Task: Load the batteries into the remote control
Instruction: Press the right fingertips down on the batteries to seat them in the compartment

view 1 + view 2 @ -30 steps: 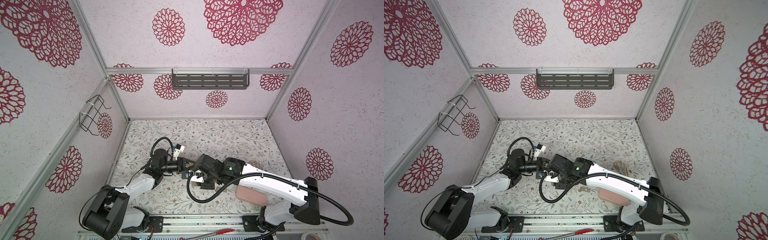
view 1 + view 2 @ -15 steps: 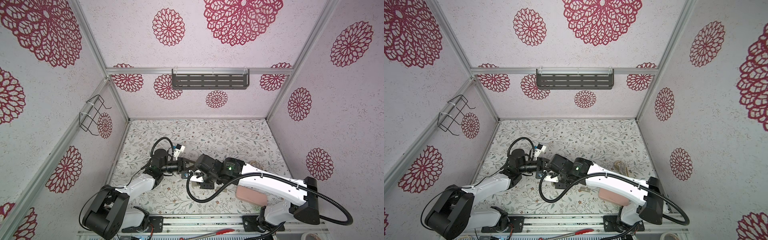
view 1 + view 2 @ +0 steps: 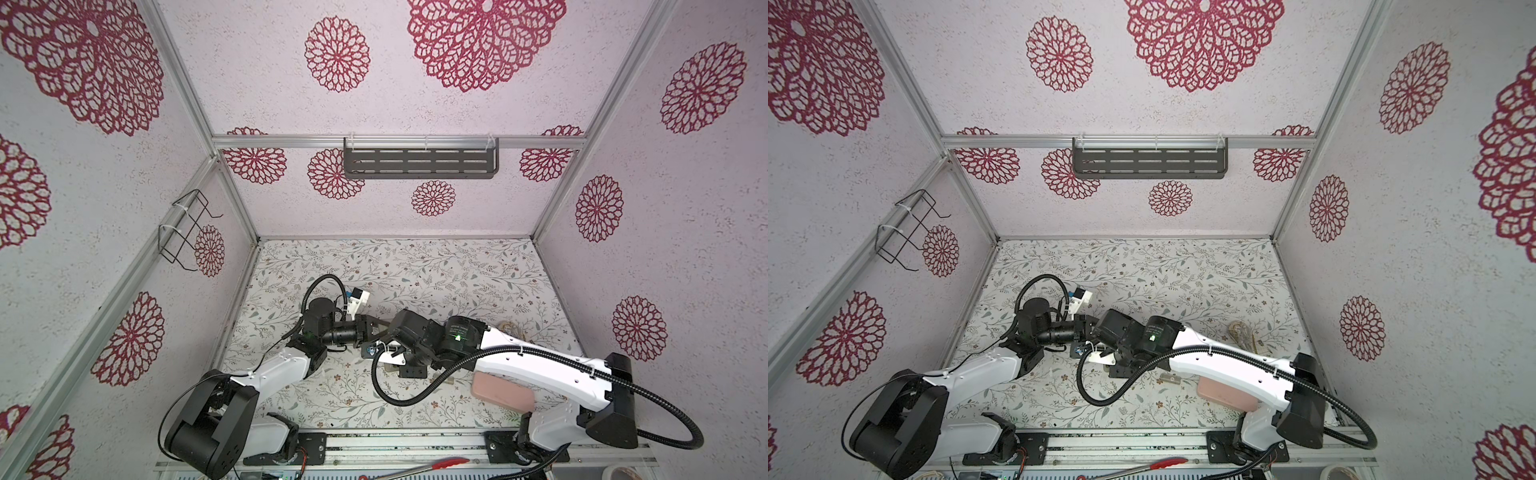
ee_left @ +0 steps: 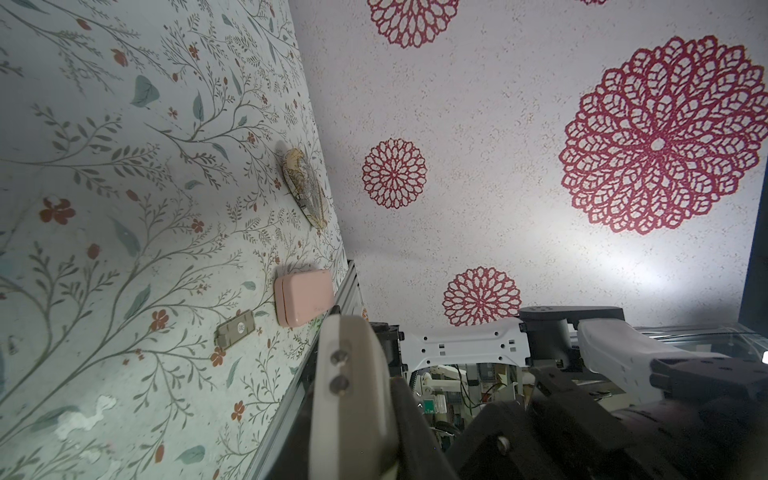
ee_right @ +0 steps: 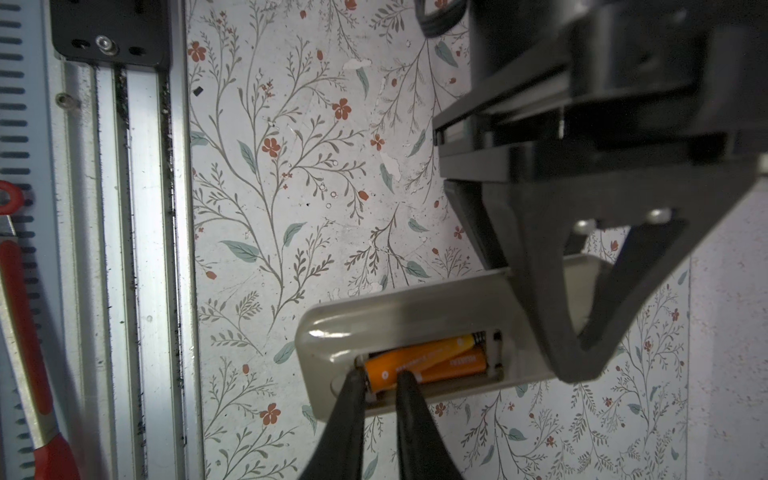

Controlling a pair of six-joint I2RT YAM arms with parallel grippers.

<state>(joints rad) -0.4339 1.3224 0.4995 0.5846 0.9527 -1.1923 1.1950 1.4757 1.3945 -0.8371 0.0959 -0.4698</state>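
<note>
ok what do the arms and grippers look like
Both the left arm and right arm have white links with black joints. A ribbed black cable loops along the right one, which shows a small green light. The right gripper has thin dark tapered fingers; the left gripper is chunkier, dark grey.

remote control (image 5: 399,320): glossy, smooth beige plastic. batteries (image 5: 419,361): shiny orange wrap. bench (image 5: 291,166): matt printed covering, scuffed. rail (image 5: 141,208): brushed metal. pink case (image 4: 305,297): smooth, matt.
</note>
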